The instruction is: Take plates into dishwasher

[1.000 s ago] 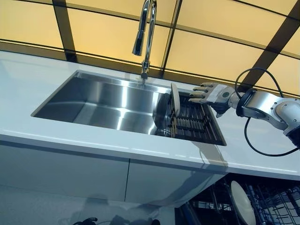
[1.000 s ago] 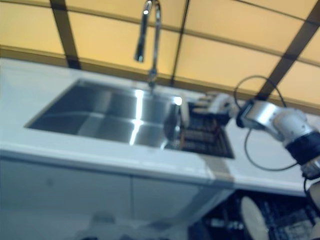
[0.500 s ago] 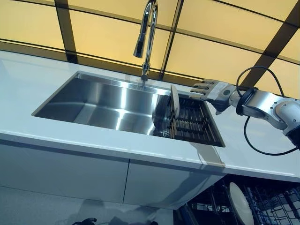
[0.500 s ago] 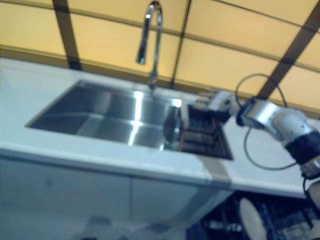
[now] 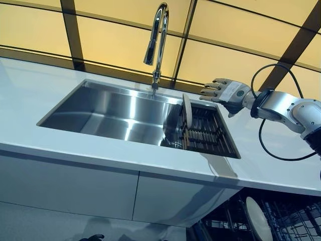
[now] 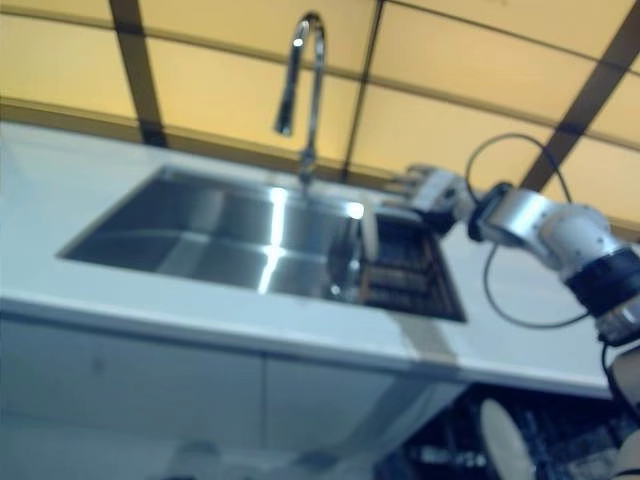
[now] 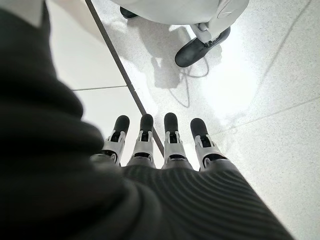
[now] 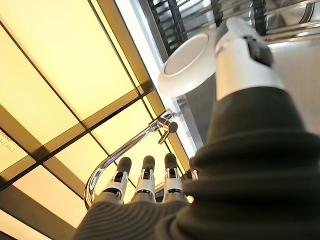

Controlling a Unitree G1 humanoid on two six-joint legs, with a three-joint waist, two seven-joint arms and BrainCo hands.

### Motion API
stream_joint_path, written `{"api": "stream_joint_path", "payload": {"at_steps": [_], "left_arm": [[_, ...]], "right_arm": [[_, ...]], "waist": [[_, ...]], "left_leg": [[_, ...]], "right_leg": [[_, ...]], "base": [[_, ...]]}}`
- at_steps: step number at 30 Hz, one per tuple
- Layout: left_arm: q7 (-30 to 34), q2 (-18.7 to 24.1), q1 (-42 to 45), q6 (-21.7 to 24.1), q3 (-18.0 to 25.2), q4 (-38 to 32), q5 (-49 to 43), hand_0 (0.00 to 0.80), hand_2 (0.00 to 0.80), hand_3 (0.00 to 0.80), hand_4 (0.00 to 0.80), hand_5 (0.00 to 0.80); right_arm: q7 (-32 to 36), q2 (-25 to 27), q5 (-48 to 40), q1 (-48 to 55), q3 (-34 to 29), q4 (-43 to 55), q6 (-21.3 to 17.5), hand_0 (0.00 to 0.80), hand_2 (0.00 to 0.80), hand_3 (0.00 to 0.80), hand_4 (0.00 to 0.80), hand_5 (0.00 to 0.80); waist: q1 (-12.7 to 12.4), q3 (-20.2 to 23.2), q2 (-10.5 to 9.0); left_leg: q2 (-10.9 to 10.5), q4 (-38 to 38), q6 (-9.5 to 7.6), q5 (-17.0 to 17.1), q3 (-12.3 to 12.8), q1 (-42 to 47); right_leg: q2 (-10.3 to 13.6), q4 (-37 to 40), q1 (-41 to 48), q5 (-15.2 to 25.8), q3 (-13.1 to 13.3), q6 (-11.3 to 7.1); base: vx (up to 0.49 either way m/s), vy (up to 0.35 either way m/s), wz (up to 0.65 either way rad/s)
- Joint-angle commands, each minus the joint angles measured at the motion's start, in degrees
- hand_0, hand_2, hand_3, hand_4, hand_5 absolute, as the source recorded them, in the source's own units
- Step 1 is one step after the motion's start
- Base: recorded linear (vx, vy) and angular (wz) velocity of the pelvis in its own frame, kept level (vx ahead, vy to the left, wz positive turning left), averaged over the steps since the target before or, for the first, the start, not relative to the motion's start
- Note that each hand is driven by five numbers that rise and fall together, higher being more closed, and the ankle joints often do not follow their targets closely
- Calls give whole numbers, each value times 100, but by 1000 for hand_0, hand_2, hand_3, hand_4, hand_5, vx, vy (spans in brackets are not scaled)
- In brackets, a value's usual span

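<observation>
spanning the whole scene, the white bench (image 5: 40, 100) runs from the robot's left to its right, backed by a wall of yellow panels (image 5: 115, 40) split by dark strips. sunk into the bench is a wide stainless sink (image 5: 115, 113), with a tall chrome faucet (image 5: 157, 35) rising at its back edge and arching toward the basin. at the right end of the sink sits a dark slatted drying rack (image 5: 208, 135). a white plate (image 5: 187, 111) stands upright on its edge at the left end of that rack, next to the open basin.

below the bench on the right, the dishwasher rack (image 5: 296, 221) shows its dark wires, and a second white plate (image 5: 257, 221) stands tilted in it.

the right hand (image 5: 223, 92) hangs in the air above the far right corner of the drying rack, just to the right of the upright plate and apart from it. its fingers (image 5: 208, 92) are stretched out straight toward the faucet, spread and holding nothing. its own wrist view shows the same straight fingers with the faucet past them and the plate's round underside off to the side.

the left hand (image 7: 165, 155) appears in its wrist view and just barely at the bottom edge of the left eye view, hanging low over the speckled floor (image 7: 260, 75), fingers straight and relaxed with nothing in them.
</observation>
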State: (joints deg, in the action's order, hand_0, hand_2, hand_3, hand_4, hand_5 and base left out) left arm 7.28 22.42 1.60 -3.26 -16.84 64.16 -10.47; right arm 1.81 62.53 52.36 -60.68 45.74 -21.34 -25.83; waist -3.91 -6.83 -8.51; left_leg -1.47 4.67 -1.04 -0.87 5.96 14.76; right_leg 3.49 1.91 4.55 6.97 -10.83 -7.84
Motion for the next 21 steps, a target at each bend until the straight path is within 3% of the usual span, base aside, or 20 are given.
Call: {"api": "stream_joint_path", "payload": {"at_steps": [1,6,12,14,16,18,20,21], "left_arm": [[10,-131,51,-51,-258,-141,-77,0,0,0,0,0],[-22,-34,52,-190,-178,-61,-104,0,0,0,0,0],[-38,-56,11,-121,-38,105,-157,0,0,0,0,0],[-57,-99,36,-59,34,157,-72,0,0,0,0,0],[-95,-171,68,36,113,186,-12,0,0,0,0,0],[-183,-271,80,232,137,200,135,0,0,0,0,0],[-227,-353,65,375,96,122,332,0,0,0,0,0],[-215,-363,47,366,55,25,421,0,0,0,0,0]], "right_arm": [[-151,134,-35,-899,154,-341,304,0,0,0,0,0],[-48,68,56,-811,10,-163,386,0,0,0,0,0],[-39,17,-27,-1054,60,-144,365,0,0,0,0,0],[-112,26,-141,-1206,143,-178,309,0,0,0,0,0],[-179,-11,-226,-1423,334,-200,298,0,0,0,0,0],[-324,-116,-222,-1656,552,-228,232,0,0,0,0,0],[-444,-142,-286,-1863,747,-155,257,0,0,0,0,0],[-446,-137,-330,-1922,765,-99,289,0,0,0,0,0]], "waist": [[-90,47,286],[-38,70,345],[9,279,310],[48,393,305],[34,484,290],[-58,473,312],[-95,385,429],[-116,323,466]], "left_leg": [[-333,-329,-538,-783,226,-206],[-285,-206,-551,-753,297,-87],[-68,-453,-421,-1054,556,151],[2,-666,-291,-1256,605,248],[126,-1462,-46,-995,696,97],[350,-3135,286,-222,737,-503],[513,-4823,525,273,482,-1558],[589,-5189,518,262,404,-1889]], "right_leg": [[-20,-595,-725,66,-371,-137],[63,-966,-789,-22,-456,-108],[-25,-979,-527,-851,-542,155],[-96,-1003,-450,-1053,-524,254],[-260,-856,-279,-1201,-447,490],[-481,-587,-34,-1257,-343,807],[-665,-472,146,-1270,-373,1053],[-693,-478,214,-1306,-419,1136]], "base": [[-56,89,-8],[13,-12,-4],[163,-248,1],[227,-365,6],[228,-434,5],[125,-455,-9],[12,-382,1],[12,-337,-6]]}}
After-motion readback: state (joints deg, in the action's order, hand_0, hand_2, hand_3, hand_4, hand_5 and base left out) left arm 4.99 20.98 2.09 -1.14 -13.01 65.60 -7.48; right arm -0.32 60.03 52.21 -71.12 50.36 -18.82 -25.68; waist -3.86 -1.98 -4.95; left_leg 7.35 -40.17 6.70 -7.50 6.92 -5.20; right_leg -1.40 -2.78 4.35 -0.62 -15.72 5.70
